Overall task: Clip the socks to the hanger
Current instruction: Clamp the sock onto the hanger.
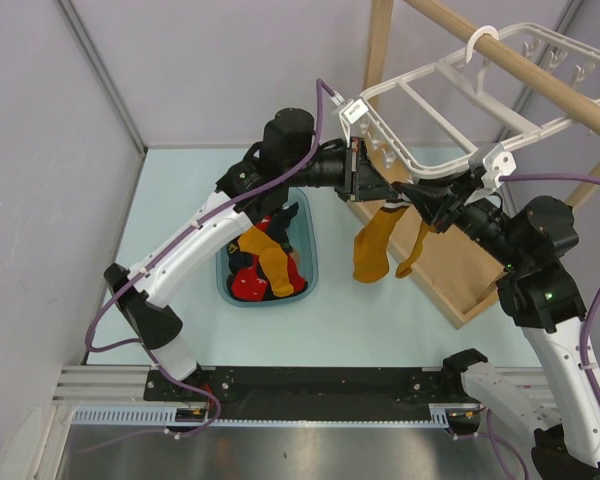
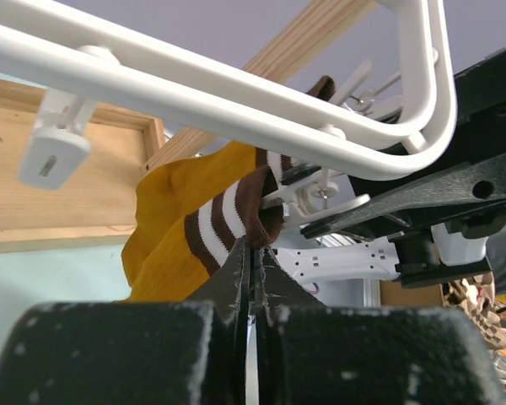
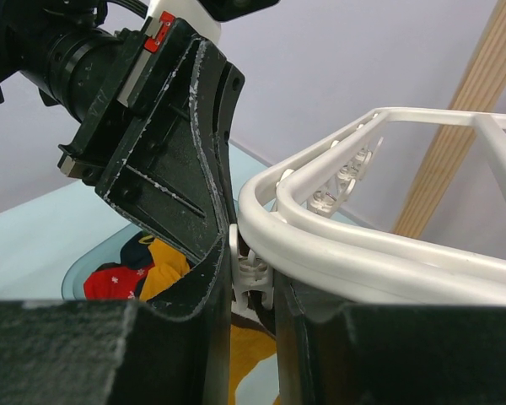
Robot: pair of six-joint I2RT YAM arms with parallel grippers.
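Note:
The white hanger point(image 1: 560, 125) hangs from a wooden rod. A mustard-yellow sock point(image 1: 372, 245) with a dark cuff striped white dangles below the hanger's near corner, and a second yellow sock point(image 1: 413, 250) hangs beside it. My left gripper point(image 1: 365, 185) is shut on the striped cuff point(image 2: 228, 215) and holds it up under the frame bar point(image 2: 236, 101), beside a clip. My right gripper point(image 1: 405, 190) is shut on a small white clip point(image 3: 251, 253) under the frame's rim point(image 3: 388, 253), one finger on each side. In the wrist views, the left gripper point(image 2: 253, 245) pinches the cuff and the right gripper point(image 3: 255, 291) squeezes the clip.
A blue basin point(image 1: 310, 265) left of the hanger holds red, navy and yellow socks. The wooden rack has a round rod point(image 1: 540, 65) and a flat base point(image 1: 460, 280) under the right arm. Another empty clip point(image 2: 55, 148) dangles from the frame. Grey walls close the left side and the back.

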